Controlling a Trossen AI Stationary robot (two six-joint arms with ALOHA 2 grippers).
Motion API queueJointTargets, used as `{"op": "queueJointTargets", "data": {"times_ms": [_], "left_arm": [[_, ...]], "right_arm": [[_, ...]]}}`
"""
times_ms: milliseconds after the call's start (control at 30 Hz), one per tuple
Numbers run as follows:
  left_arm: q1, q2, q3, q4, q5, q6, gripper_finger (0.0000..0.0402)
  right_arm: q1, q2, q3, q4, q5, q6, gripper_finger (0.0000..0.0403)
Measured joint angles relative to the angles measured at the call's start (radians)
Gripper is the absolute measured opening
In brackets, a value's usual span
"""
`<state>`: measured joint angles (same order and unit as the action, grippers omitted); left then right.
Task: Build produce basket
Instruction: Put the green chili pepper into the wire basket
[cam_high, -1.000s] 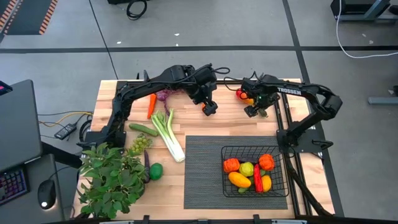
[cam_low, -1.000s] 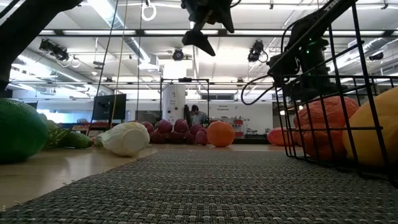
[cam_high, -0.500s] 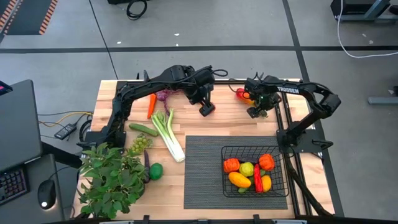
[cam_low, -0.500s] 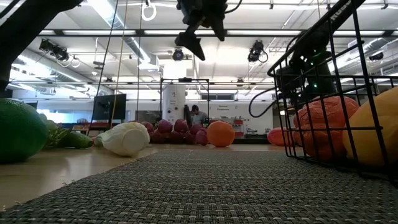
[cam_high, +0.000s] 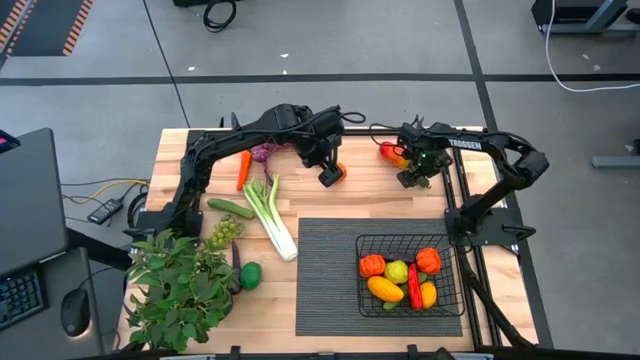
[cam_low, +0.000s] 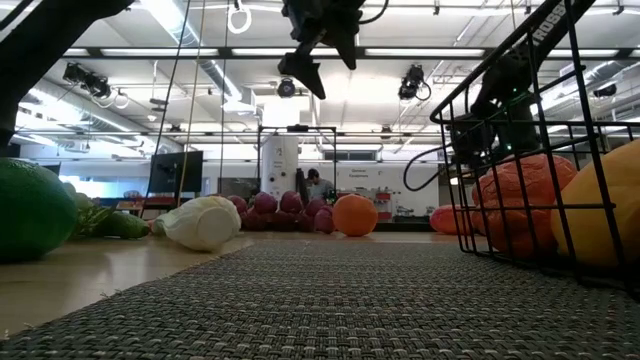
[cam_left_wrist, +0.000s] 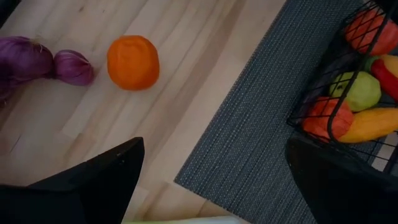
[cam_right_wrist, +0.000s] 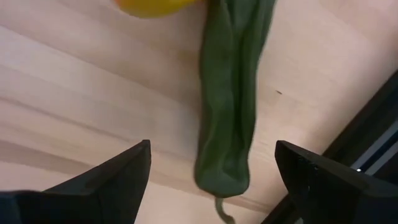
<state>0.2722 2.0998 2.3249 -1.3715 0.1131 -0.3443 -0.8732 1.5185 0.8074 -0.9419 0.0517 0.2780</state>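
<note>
Black fingers of the left gripper (cam_high: 331, 174) are spread wide apart, with nothing between them. It hangs in the air above the wooden table (cam_high: 370, 195), near the far edge. Just under it sits an orange (cam_left_wrist: 132, 62), round and bumpy. Next to the orange lie purple onions (cam_left_wrist: 37, 62), and they look very close to it, maybe touching. In the low view the same gripper (cam_low: 318, 60) floats high above the orange (cam_low: 355, 215).

The right gripper (cam_high: 410, 178) is also spread open and holds nothing. It is low over the far right part of the table. Right under it lies a long green pepper (cam_right_wrist: 230, 106), flat on the wood, in the gap between the two fingers. A yellow fruit (cam_right_wrist: 152, 6) peeks in beside the pepper's other end.

Farther out, a dark ribbed mat (cam_high: 325, 270) covers the near right part of the table. The black wire basket (cam_high: 407, 243) stands on that mat, at its right end. Inside it are red, orange, yellow and green fruits and vegetables, packed close together.

On the left side lie a carrot (cam_high: 243, 168), a leek (cam_high: 270, 212), a cucumber (cam_high: 231, 208), green grapes (cam_high: 224, 233) and a lime (cam_high: 250, 275). A leafy plant (cam_high: 180, 290) stands at the near left corner.
</note>
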Motion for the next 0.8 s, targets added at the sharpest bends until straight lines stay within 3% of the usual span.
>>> {"op": "queueJointTargets", "data": {"times_ms": [200,667,800], "left_arm": [[0.000,0.000,0.000,-0.018,0.000,-0.001,0.0396],[0.000,0.000,0.000,-0.044,-0.008,-0.007,0.0396],[0.000,0.000,0.000,-0.085,-0.011,0.030,0.0396]], "right_arm": [[-0.015,0.000,-0.023,0.026,0.000,-0.038,0.0308],[-0.015,0.000,-0.023,0.016,-0.001,-0.066,0.0100],[-0.012,-0.014,-0.023,-0.072,-0.001,-0.066,0.0089]]}}
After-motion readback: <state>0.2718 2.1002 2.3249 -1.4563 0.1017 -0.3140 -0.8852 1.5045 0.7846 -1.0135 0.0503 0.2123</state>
